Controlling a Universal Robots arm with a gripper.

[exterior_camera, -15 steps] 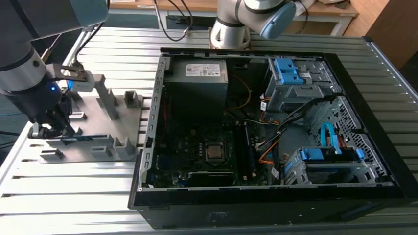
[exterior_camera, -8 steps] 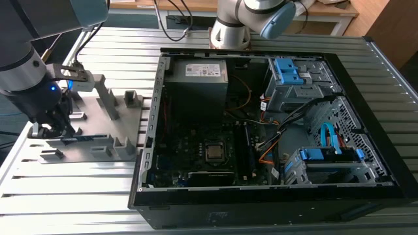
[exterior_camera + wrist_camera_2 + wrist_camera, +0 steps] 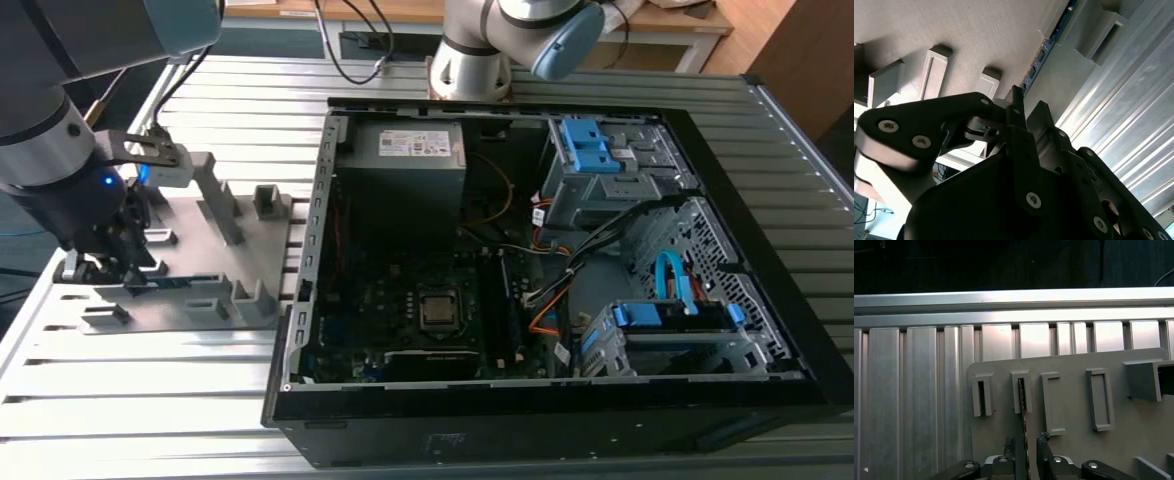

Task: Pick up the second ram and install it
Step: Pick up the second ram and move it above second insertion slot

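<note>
The second ram [image 3: 168,283] is a thin blue-green stick standing on edge in a slot of the grey holder tray [image 3: 200,305] at the exterior view's left. My gripper [image 3: 114,268] hangs low over one end of it. In the first wrist view the ram [image 3: 1022,395] runs edge-on out of an upright block and passes between my gripper [image 3: 1025,442], with a narrow gap on each side, so the gripper is open. In the second wrist view the black fingertips [image 3: 1015,102] straddle the ram's blue edge [image 3: 1045,50].
An open black computer case [image 3: 300,330] lies to the exterior view's right of the tray, with its motherboard [image 3: 427,290], cables and blue drive brackets [image 3: 587,145] exposed. A robot arm's base [image 3: 467,60] stands behind it. The ribbed metal table [image 3: 134,400] surrounds both.
</note>
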